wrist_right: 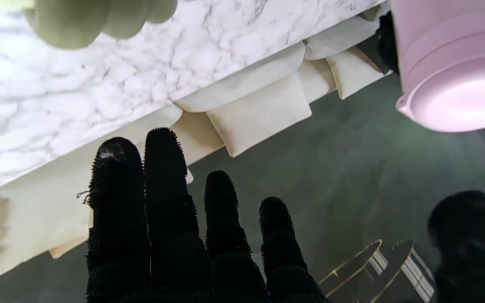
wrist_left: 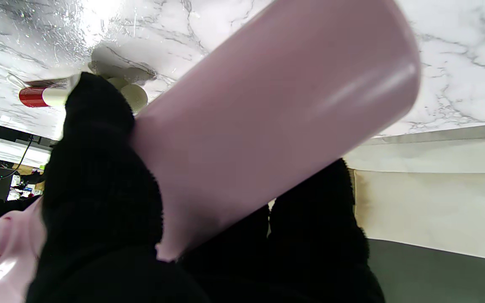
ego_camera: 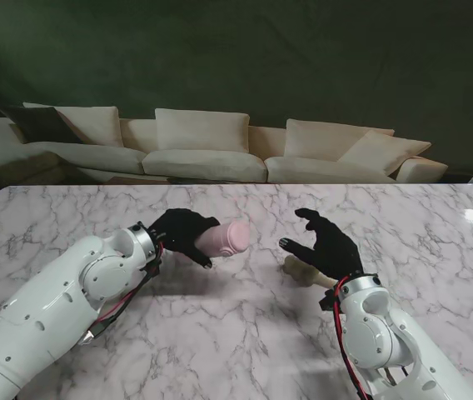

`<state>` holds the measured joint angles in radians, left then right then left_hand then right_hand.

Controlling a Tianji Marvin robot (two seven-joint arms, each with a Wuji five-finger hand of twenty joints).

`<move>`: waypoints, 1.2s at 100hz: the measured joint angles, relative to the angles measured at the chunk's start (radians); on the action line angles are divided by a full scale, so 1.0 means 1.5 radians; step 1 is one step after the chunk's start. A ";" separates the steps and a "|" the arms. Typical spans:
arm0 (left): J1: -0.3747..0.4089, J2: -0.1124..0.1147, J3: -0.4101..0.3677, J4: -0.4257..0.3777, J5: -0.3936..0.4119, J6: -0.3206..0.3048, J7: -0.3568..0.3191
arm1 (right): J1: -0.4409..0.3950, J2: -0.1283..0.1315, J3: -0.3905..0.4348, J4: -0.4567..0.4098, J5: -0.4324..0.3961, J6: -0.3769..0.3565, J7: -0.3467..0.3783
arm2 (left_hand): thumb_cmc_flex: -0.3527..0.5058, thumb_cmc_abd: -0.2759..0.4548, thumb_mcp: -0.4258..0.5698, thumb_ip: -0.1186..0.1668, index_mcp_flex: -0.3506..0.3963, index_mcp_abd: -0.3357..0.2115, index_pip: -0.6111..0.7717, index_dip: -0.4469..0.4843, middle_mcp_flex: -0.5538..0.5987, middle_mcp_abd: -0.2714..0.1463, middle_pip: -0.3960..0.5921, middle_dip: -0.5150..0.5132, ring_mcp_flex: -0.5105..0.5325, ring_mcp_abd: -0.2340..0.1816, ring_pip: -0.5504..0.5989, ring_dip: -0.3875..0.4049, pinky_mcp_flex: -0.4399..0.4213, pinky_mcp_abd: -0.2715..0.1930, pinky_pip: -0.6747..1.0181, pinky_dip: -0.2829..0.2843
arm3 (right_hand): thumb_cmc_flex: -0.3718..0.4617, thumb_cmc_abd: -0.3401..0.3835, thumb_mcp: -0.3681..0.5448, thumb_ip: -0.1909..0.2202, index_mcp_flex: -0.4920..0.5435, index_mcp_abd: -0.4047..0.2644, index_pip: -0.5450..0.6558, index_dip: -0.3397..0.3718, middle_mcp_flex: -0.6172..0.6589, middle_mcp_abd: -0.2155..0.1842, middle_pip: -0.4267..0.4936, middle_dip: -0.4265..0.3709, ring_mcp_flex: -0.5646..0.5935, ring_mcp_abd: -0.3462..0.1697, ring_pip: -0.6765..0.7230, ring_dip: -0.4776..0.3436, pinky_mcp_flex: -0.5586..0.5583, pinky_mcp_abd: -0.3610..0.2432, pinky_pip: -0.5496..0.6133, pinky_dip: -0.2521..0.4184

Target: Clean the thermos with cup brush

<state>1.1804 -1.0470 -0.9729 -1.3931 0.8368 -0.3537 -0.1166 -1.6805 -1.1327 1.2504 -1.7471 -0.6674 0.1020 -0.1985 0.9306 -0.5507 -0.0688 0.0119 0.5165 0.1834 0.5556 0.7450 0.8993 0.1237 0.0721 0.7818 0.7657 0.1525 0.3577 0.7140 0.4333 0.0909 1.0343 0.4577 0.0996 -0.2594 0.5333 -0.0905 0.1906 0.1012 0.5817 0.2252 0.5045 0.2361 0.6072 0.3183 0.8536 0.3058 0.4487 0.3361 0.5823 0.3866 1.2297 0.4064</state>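
The cup brush (ego_camera: 299,268) is lain on the marble worktop (ego_camera: 220,333) beneath the spread, empty right hand (ego_camera: 324,243); the pink thermos (ego_camera: 226,238) is clamped sideways by the left hand (ego_camera: 182,232).

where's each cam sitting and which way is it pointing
Stand view: above the shoulders, looking down at the marble table; both arms, left hand gripping the pink thermos, right hand open.
Left wrist: along the fingers, thermos filling it.
Right wrist: along spread fingers toward the sofa.
Shared: thermos and cup brush in all three.
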 measured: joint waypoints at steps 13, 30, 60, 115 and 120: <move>0.003 0.000 0.000 -0.005 0.014 -0.003 0.009 | 0.006 0.006 -0.025 -0.031 -0.020 0.065 0.063 | -0.002 0.000 0.000 0.000 0.000 0.000 0.003 0.000 0.005 0.000 0.000 0.000 0.003 0.000 0.000 0.000 0.003 0.000 0.000 0.000 | -0.041 -0.016 0.033 0.001 0.001 0.001 -0.001 -0.001 0.011 0.000 0.049 0.024 0.074 0.001 0.058 0.038 0.084 0.010 0.062 0.000; -0.002 0.000 0.019 -0.007 0.020 -0.003 0.024 | 0.045 0.020 -0.080 -0.047 -0.056 0.131 0.119 | -0.002 0.000 0.000 0.000 0.000 0.000 0.003 0.000 0.005 0.000 0.000 0.000 0.004 0.000 0.000 0.000 0.004 0.000 0.000 0.000 | -0.067 -0.020 0.040 0.002 0.001 0.004 -0.001 -0.001 0.028 -0.015 0.086 0.038 0.163 -0.004 0.123 0.063 0.187 0.015 0.125 0.000; -0.024 -0.005 0.051 0.003 0.021 -0.002 0.032 | 0.109 0.010 -0.147 -0.049 -0.022 0.204 0.111 | -0.005 0.000 0.000 0.000 0.001 0.000 0.006 0.000 0.007 0.000 0.005 0.000 0.011 0.000 0.000 0.000 0.011 0.001 0.001 0.000 | -0.066 -0.020 0.042 0.002 0.019 0.004 0.002 0.010 0.079 -0.015 0.092 0.038 0.259 -0.017 0.199 0.070 0.295 0.024 0.208 -0.042; -0.025 -0.006 0.051 0.003 0.026 -0.001 0.034 | 0.137 -0.016 -0.208 -0.044 0.041 0.234 0.057 | -0.008 -0.005 0.000 0.000 0.002 0.001 0.017 0.004 0.016 0.002 0.009 0.000 0.020 0.001 0.012 0.001 0.019 0.004 0.018 0.001 | 0.180 -0.025 -0.044 0.006 0.130 0.000 0.106 0.077 0.132 -0.004 0.123 0.056 0.276 -0.073 0.403 0.126 0.336 -0.033 0.302 0.012; -0.025 -0.006 0.050 0.002 0.026 -0.001 0.033 | 0.136 -0.017 -0.208 -0.044 0.041 0.232 0.054 | -0.008 -0.005 0.000 0.000 0.002 0.001 0.018 0.004 0.016 0.002 0.009 0.000 0.020 0.001 0.012 0.001 0.019 0.004 0.018 0.002 | 0.216 -0.026 -0.048 0.010 0.133 -0.009 0.112 0.084 0.128 -0.001 0.124 0.057 0.276 -0.080 0.403 0.126 0.337 -0.042 0.302 0.012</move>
<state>1.1425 -1.0553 -0.8980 -1.3896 0.8751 -0.3548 -0.0677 -1.4762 -1.1580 0.9378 -1.8137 -0.6064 0.4495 -0.1172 0.9178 -0.5587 -0.0688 0.0118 0.5198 0.1855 0.5824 0.7517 0.9230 0.1273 0.0853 0.7825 0.7956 0.1546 0.3757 0.7148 0.4617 0.0973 1.0611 0.4602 0.4229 -0.2981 0.4607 -0.0754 0.3897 0.0878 0.7494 0.3510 0.6972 0.2347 0.7930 0.4032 1.2678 0.1851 1.0527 0.5250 1.0874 0.3242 1.6829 0.4250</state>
